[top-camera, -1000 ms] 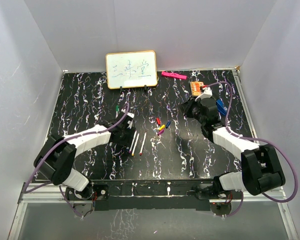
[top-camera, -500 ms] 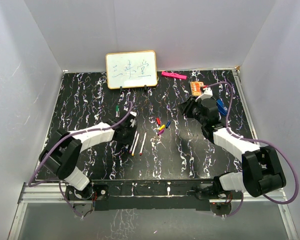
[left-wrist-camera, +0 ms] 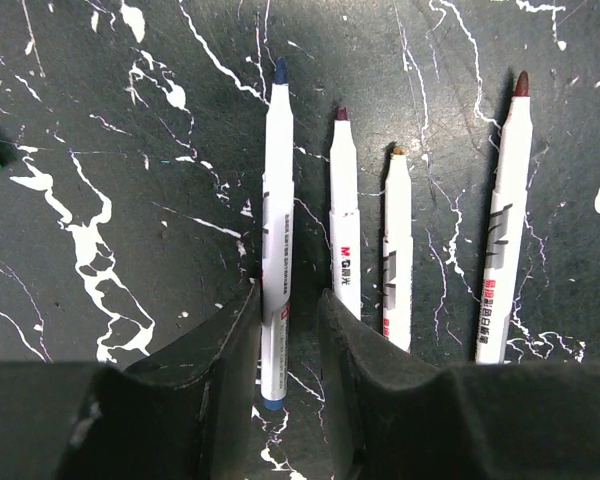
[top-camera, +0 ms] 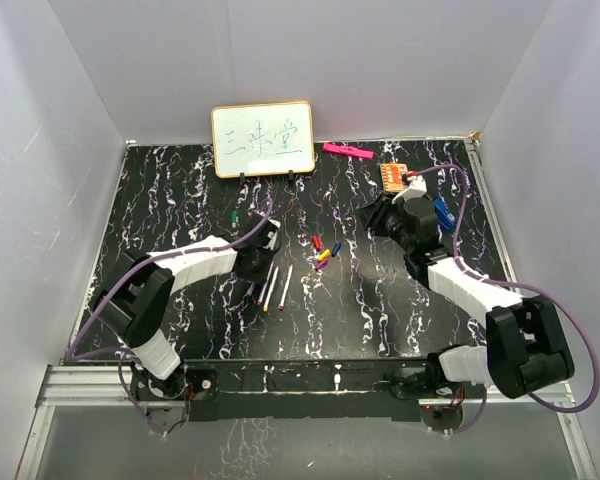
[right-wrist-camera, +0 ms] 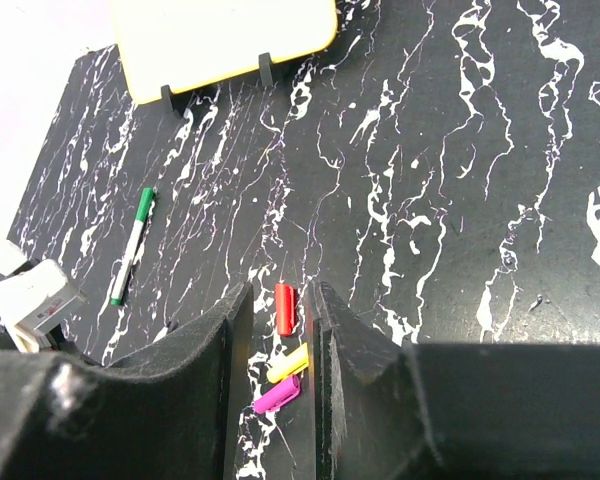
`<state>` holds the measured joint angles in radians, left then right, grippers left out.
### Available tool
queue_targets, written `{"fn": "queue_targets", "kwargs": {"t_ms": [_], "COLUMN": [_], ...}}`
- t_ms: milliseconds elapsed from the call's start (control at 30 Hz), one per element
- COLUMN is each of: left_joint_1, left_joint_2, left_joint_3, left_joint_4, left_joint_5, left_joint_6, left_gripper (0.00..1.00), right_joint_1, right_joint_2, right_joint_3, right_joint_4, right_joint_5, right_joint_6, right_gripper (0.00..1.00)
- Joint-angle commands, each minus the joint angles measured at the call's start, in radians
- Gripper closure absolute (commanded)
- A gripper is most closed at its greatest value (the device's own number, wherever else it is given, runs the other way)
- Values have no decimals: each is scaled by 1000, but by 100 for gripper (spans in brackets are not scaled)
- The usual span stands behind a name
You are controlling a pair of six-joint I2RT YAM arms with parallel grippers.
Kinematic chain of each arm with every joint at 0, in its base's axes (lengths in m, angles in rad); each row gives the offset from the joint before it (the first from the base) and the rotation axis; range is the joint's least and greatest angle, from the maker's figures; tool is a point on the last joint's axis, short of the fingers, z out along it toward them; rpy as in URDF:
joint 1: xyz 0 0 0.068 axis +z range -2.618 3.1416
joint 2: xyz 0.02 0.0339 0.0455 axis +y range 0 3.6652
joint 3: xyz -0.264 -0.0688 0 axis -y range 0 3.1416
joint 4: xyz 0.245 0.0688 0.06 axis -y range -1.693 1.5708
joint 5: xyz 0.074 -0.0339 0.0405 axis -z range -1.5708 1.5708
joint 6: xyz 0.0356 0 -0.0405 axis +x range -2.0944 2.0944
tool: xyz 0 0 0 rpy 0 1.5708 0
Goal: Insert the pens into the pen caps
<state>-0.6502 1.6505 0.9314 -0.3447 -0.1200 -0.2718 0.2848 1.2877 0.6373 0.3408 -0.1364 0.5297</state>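
Several white pens lie side by side on the black marbled table [top-camera: 180,200]. In the left wrist view the blue-tipped pen [left-wrist-camera: 277,230] lies between the open jaws of my left gripper [left-wrist-camera: 288,305], touching the left finger. The purple-tipped pen [left-wrist-camera: 344,230], yellow-tipped pen [left-wrist-camera: 397,250] and red-tipped pen [left-wrist-camera: 505,220] lie to its right. A green pen [top-camera: 237,217] lies apart, farther back. The caps [top-camera: 323,250] lie in a small cluster: a red cap [right-wrist-camera: 285,308], a yellow cap [right-wrist-camera: 288,363] and a purple cap [right-wrist-camera: 278,394]. My right gripper [right-wrist-camera: 280,290] is open and empty, above and to the right of them.
A small whiteboard [top-camera: 263,139] stands at the back. A flat pink bar [top-camera: 346,151], an orange board [top-camera: 393,176] and a blue clip-like object [top-camera: 440,212] lie at the back right, near the right arm.
My left gripper has shifted slightly back and right over the row of pens. The right arm has barely moved.
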Motion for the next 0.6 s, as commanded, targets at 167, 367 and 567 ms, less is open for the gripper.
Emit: {"fn": "queue_targets", "kwargs": {"t_ms": [167,367,567], "left_joint_1": [-6,-6,-6], "left_joint_2": [39,70,94], "left_joint_3": [41,56,66], "left_joint_4": [-186,-234,-224], "left_joint_5": [60,14,4], "left_joint_6": [13,27,33], "left_gripper": [67,67,68], "right_joint_1": [-6,-6,-6], "right_joint_2": [-59,-56,-49], "right_joint_3": [-14,-27,-33], "right_joint_4": [45,46,56], "right_joint_5": [24,27,18], "right_joint_6": [5,6,10], "right_gripper": [74,74,74]}}
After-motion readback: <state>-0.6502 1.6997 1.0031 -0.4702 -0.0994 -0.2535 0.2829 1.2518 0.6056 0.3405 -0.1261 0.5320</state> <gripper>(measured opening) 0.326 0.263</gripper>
